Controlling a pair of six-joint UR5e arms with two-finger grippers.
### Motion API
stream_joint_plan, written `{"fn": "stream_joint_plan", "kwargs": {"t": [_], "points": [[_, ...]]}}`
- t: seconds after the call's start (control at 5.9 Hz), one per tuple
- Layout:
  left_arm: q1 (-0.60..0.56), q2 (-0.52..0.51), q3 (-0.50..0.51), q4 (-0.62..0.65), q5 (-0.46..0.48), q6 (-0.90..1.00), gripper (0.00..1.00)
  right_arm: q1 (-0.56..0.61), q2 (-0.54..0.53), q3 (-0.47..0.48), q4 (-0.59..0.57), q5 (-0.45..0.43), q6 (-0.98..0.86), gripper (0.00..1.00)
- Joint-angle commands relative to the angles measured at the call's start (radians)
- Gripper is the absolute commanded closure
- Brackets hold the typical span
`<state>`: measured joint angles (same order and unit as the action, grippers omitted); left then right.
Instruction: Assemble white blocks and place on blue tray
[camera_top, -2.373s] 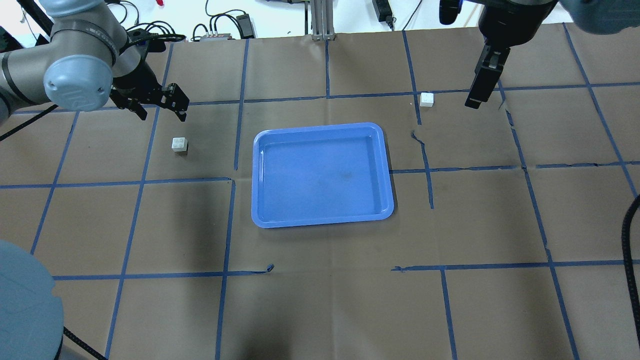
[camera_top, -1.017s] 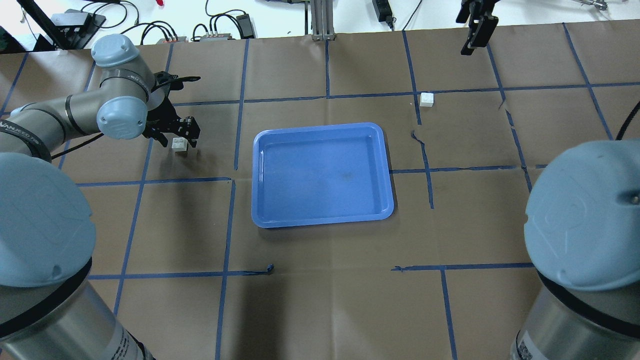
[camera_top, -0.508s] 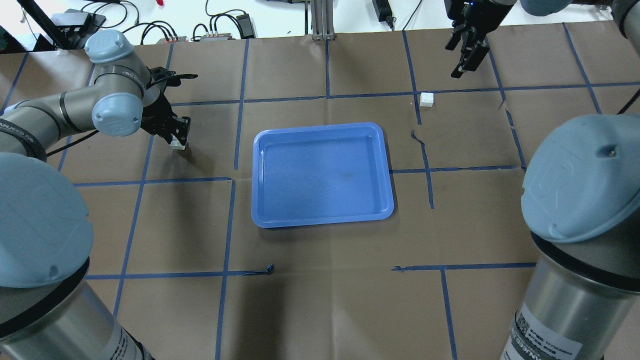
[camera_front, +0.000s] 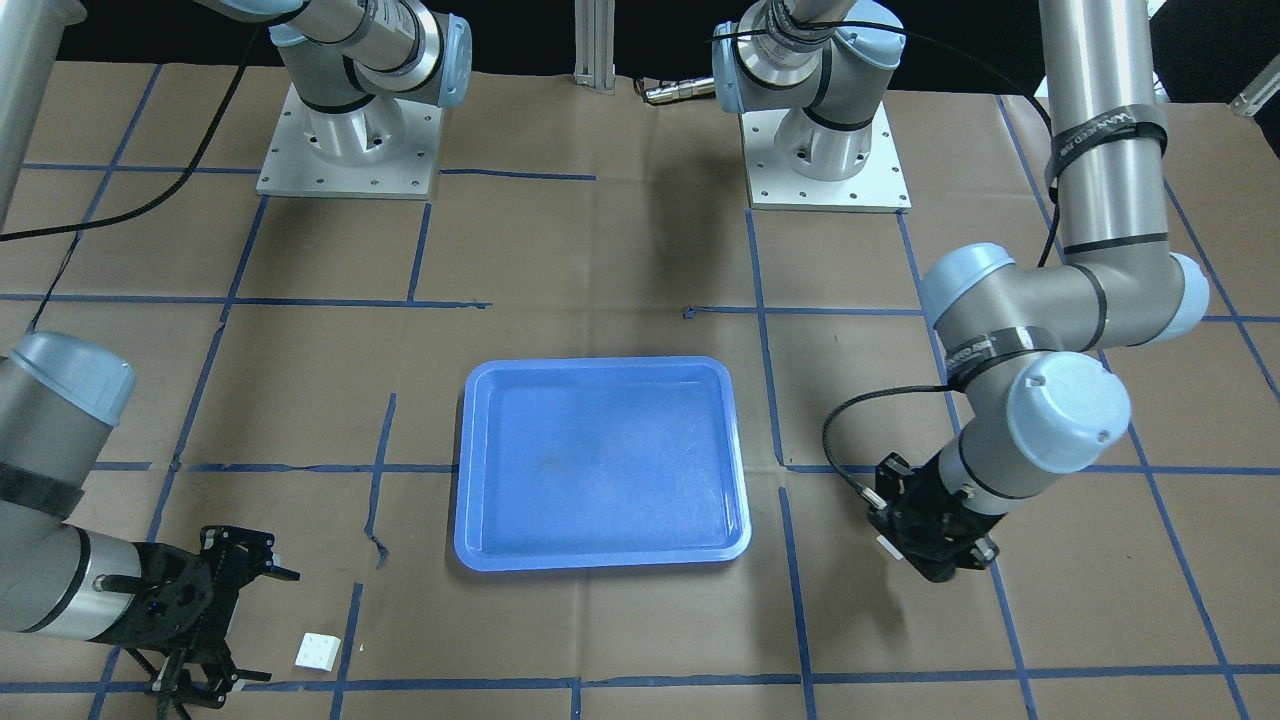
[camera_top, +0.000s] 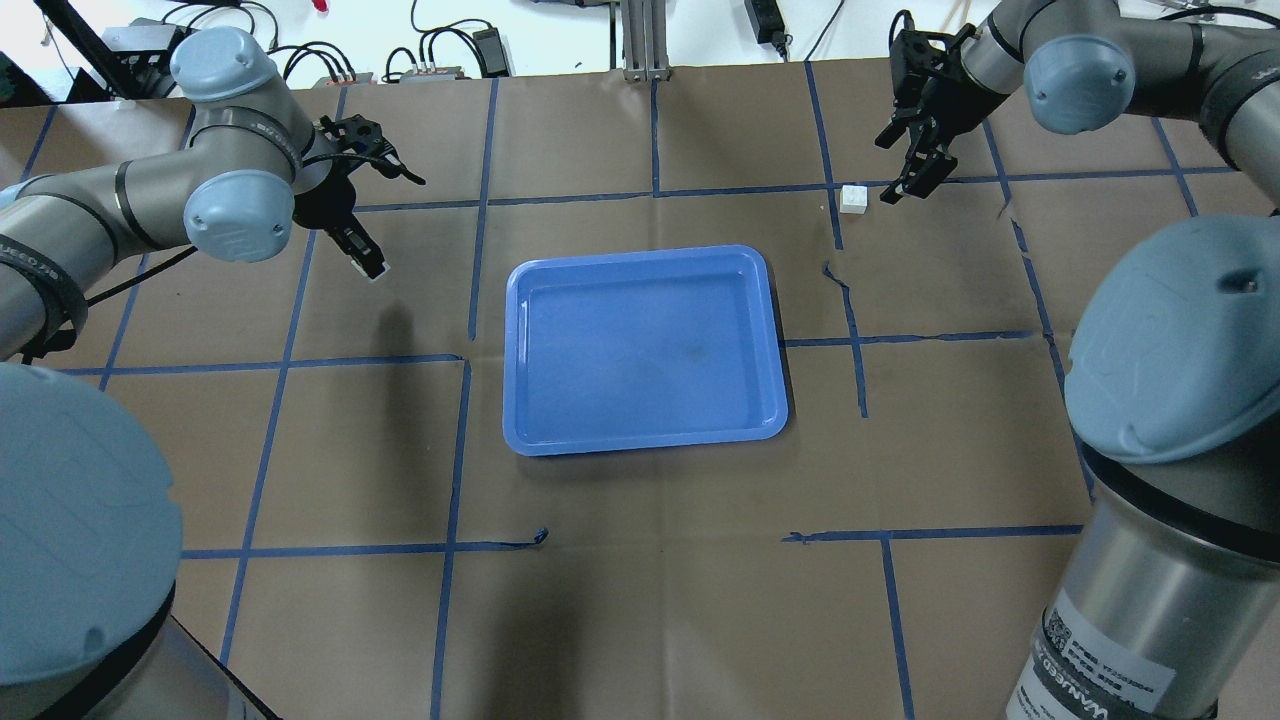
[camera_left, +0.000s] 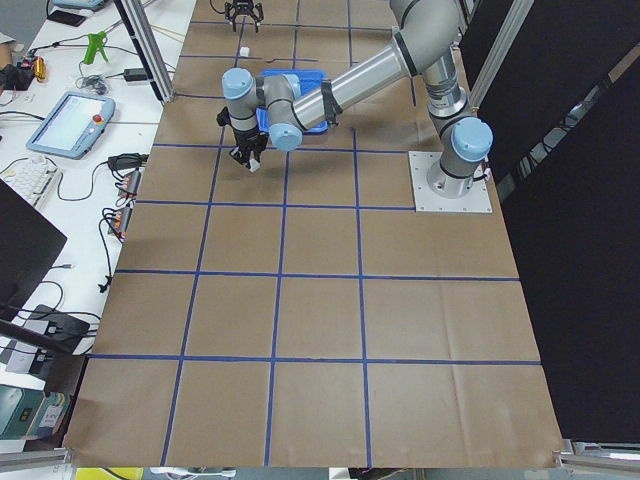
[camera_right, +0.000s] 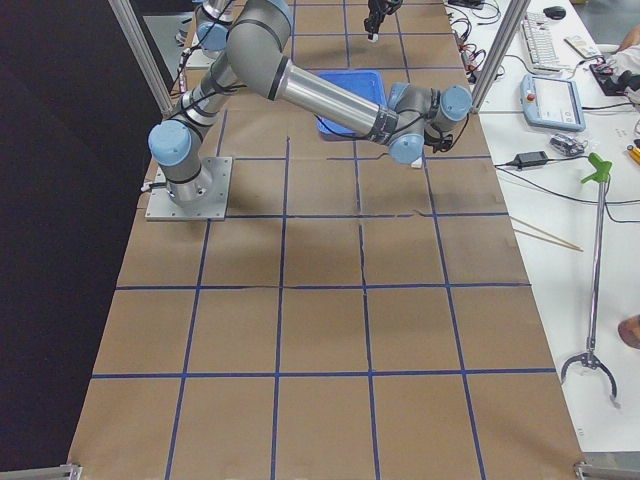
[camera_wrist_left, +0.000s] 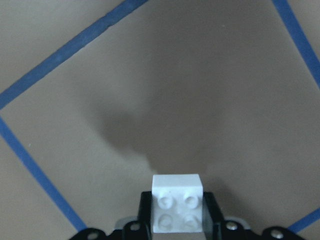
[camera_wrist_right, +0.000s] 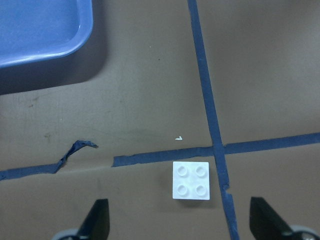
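**One white block clamped, the other lying loose beyond the blue tray**

The blue tray (camera_top: 645, 250) is seen mid-surface with nothing in it. The brown paper surface (camera_top: 640, 600) is crossed by a grid of blue tape lines (camera_top: 455, 450). A torn, curled strip of tape (camera_top: 838, 278) lies just off the tray's far right corner.

To the tray's left, near its far corner, the left claw (camera_top: 368, 262) is clamped on the first white block (camera_wrist_left: 177, 210), studs toward the wrist camera. The block is held above the surface, and its shadow falls apart from it.

Beyond the tray's far right corner, the second white block (camera_top: 853, 199) rests studs up beside a tape crossing. The right claw (camera_top: 908, 165) hangs just beside it with its fingers (camera_wrist_right: 99, 217) spread wide, touching nothing.

Cables and power bricks (camera_top: 440, 55) are strung along the surface's far edge, beside an aluminium post (camera_top: 640, 40).

From overhead and from the front, the first block is mostly covered by the left claw, and only a white sliver shows. In both side views the blocks are too small to read. The tray is partly masked there by the nearer arm. The right wrist view is cut off below the fingertips.
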<state>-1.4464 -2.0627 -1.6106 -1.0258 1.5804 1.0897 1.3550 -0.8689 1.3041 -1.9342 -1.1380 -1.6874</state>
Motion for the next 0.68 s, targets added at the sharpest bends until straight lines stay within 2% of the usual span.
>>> {"fn": "stream_joint_plan", "kwargs": {"t": [0.0,0.34,0.51], "points": [[-0.186,0.038,-0.002,-0.071,-0.002,0.096,0.87,-0.004,0.005,0.081,-0.119,0.05,0.0,0.0],[-0.354,0.042,-0.002,-0.082,-0.013,0.181,0.87,-0.005,0.027,0.089,-0.181,0.052,-0.002,0.0],[-0.377,0.023,-0.008,-0.073,-0.014,0.18,0.87,-0.005,0.033,0.09,-0.184,0.052,-0.002,0.0]]}}
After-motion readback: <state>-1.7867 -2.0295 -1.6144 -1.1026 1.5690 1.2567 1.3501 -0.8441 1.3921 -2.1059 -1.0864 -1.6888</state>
